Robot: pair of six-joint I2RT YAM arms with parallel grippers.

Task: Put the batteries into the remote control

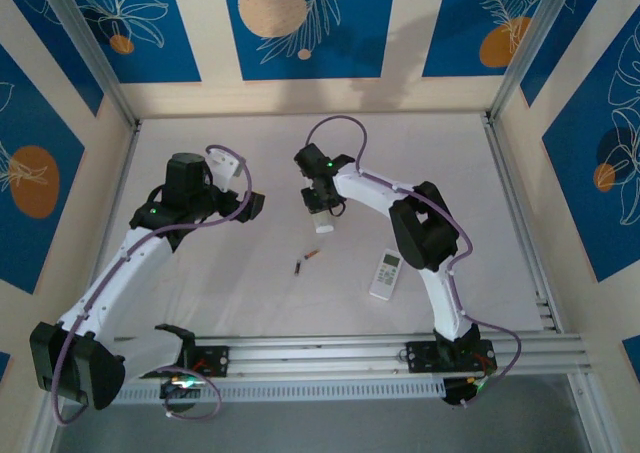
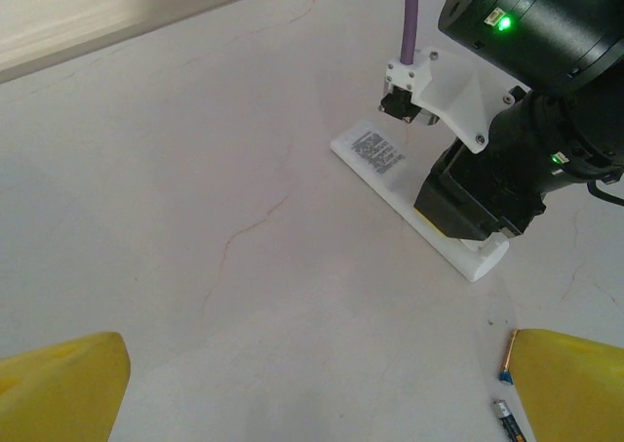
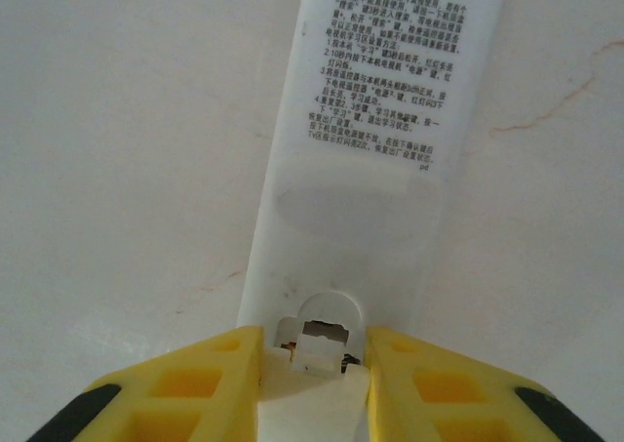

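A white remote control (image 3: 375, 120) lies face down, its printed label up. My right gripper (image 3: 314, 349) stands over its near end, the yellow fingers (image 3: 195, 383) pressed against both sides of the battery cover (image 3: 317, 403), which is partly lifted to show the latch slot. From above, the right gripper (image 1: 320, 205) sits on that remote (image 1: 322, 223). Two batteries (image 1: 312, 256) (image 1: 297, 267) lie loose on the table nearer the arms, also at the lower right of the left wrist view (image 2: 508, 356) (image 2: 509, 420). My left gripper (image 1: 252, 205) (image 2: 317, 364) hangs wide open and empty to the left.
A second white remote (image 1: 386, 273) with buttons up lies to the right of the batteries, beside the right arm's elbow. The white table (image 1: 230, 273) is walled by a metal frame, with a rail along its near edge.
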